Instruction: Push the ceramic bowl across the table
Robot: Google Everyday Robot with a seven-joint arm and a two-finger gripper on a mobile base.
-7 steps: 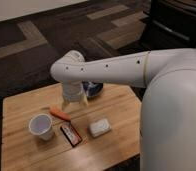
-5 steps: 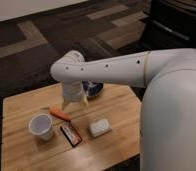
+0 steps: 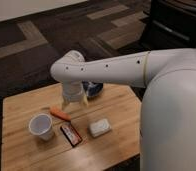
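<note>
I counted one of each thing on the light tan wooden table point(image 3: 21, 105): one small dark blue ceramic bowl point(image 3: 93, 89), one white cup point(image 3: 41, 126), one orange carrot point(image 3: 60, 113), one flat dark bar with red on it point(image 3: 71, 134) and one white block with round corners point(image 3: 99, 127). The bowl sat close to the far edge of the table, partly hidden behind the big white arm point(image 3: 106, 70). The gripper point(image 3: 74, 103) hung just left of the bowl, near the carrot's far end. Its jaws were partly open, but I could not tell if it touched the bowl. Bare wood lay open at the far left corner and along the near edge. The robot's white body point(image 3: 171, 115) hid the right side.
</note>
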